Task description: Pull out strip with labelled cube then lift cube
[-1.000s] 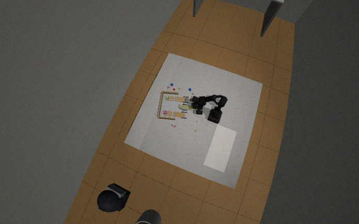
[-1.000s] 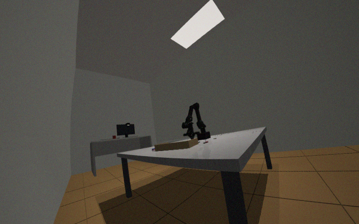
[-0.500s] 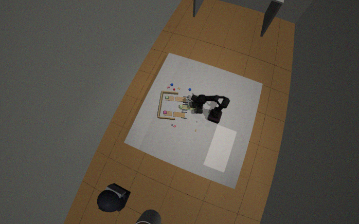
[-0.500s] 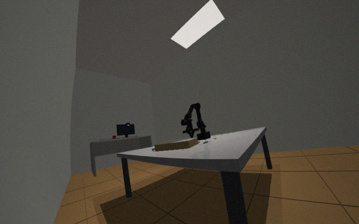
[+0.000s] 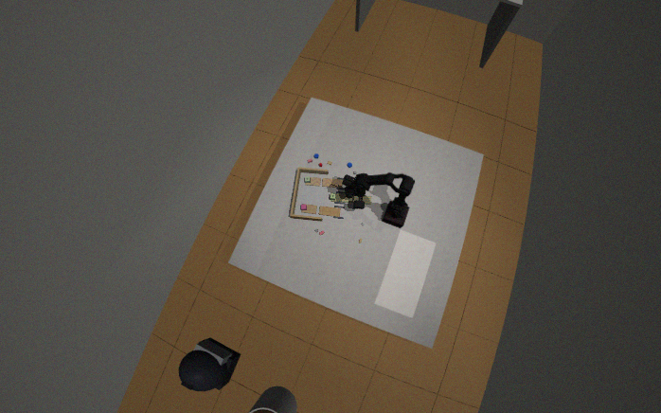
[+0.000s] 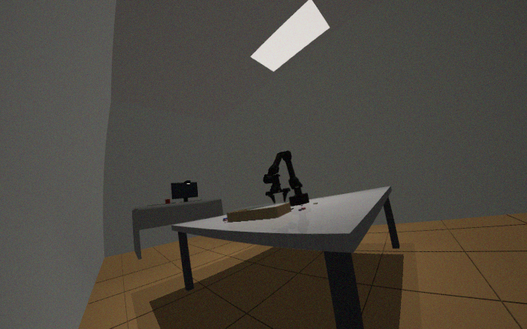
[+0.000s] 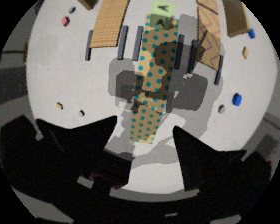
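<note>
The white table (image 5: pixel 281 245) fills the middle of the top view, and the black arm (image 5: pixel 382 184) stands right of centre on it. Left of the arm lies a three-sided wooden frame (image 5: pixel 294 192), its walls along the top, left and bottom, open toward the arm. Inside it the top view shows tan strips: an upper one (image 5: pixel 317 181) with a pale green cube (image 5: pixel 306 179) at its left end, and a lower one (image 5: pixel 320 209) with a pink cube (image 5: pixel 303 206). Both look broken into separate pieces.

Between them runs the dotted strip (image 7: pixel 151 86), tan with teal dots, unbroken from the upper centre of the wrist view down toward the gripper. At its far end sits the labelled cube (image 7: pixel 163 11), light green with a dark mark on top.

The gripper (image 7: pixel 151 152) hangs above the near end of the dotted strip, fingers spread wide, gripping nothing.

Small blue, red and orange bits are scattered over the table around the frame.
</note>
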Robot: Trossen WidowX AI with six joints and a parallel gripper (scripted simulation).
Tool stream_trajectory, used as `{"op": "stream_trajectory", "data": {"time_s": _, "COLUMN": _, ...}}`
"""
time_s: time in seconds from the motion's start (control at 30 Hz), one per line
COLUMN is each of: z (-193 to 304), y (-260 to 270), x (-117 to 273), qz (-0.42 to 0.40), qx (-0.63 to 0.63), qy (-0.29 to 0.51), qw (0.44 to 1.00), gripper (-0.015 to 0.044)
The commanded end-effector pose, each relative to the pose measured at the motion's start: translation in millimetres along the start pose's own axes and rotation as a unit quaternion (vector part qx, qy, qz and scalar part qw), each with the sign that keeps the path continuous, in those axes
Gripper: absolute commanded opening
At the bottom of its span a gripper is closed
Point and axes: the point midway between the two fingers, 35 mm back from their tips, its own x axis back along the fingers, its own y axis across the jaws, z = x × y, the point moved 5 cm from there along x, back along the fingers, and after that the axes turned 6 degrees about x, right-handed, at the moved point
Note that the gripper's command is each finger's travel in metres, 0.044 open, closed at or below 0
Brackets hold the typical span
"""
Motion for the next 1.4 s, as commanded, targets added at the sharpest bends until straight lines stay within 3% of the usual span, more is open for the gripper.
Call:
{"op": "stream_trajectory", "data": {"time_s": 0.0, "z": -16, "y": -1, "x": 2, "qz": 0.002, "qx": -0.002, "qy": -0.001, "qw": 1.0, "gripper": 0.044}}
{"op": "stream_trajectory", "data": {"time_s": 1.37, "z": -145, "y": -12, "x": 21, "qz": 0.002, "qx": -0.002, "qy": -0.007, "qw": 1.0, "gripper": 0.044}}
